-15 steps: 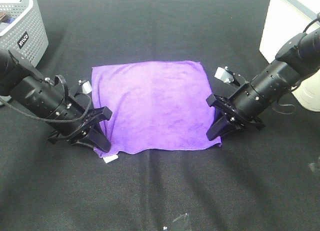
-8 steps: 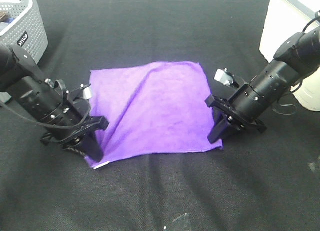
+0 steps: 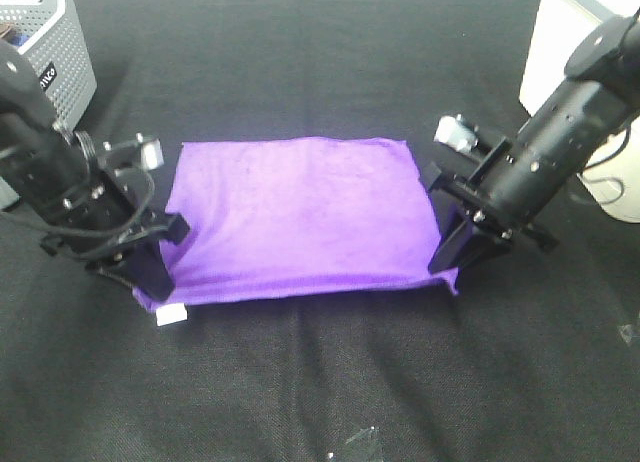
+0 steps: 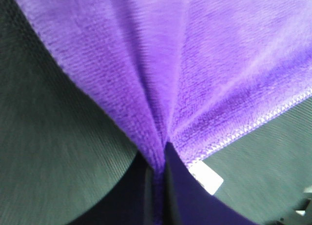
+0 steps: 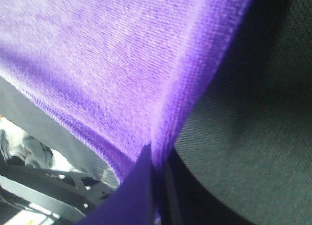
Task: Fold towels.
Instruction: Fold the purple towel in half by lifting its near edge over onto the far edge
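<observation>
The purple towel (image 3: 295,217) hangs stretched between my two grippers above the black table, its near edge lifted and its far edge resting on the cloth. My left gripper (image 3: 152,282) is shut on the towel's near left corner, where the small white tag (image 3: 170,315) dangles. My right gripper (image 3: 447,263) is shut on the near right corner. In the left wrist view the towel (image 4: 185,69) fans out from the pinched jaws, with the tag (image 4: 207,176) beside them. In the right wrist view the towel (image 5: 112,64) is pinched at its hem.
A grey perforated basket (image 3: 45,52) stands at the back left. A white box (image 3: 560,32) stands at the back right. The table is covered in black cloth (image 3: 320,382).
Both grippers have closed on the towel's near corners, lifted them off the table and pulled apart, stretching the near edge taut. The towel looks shorter front to back.
</observation>
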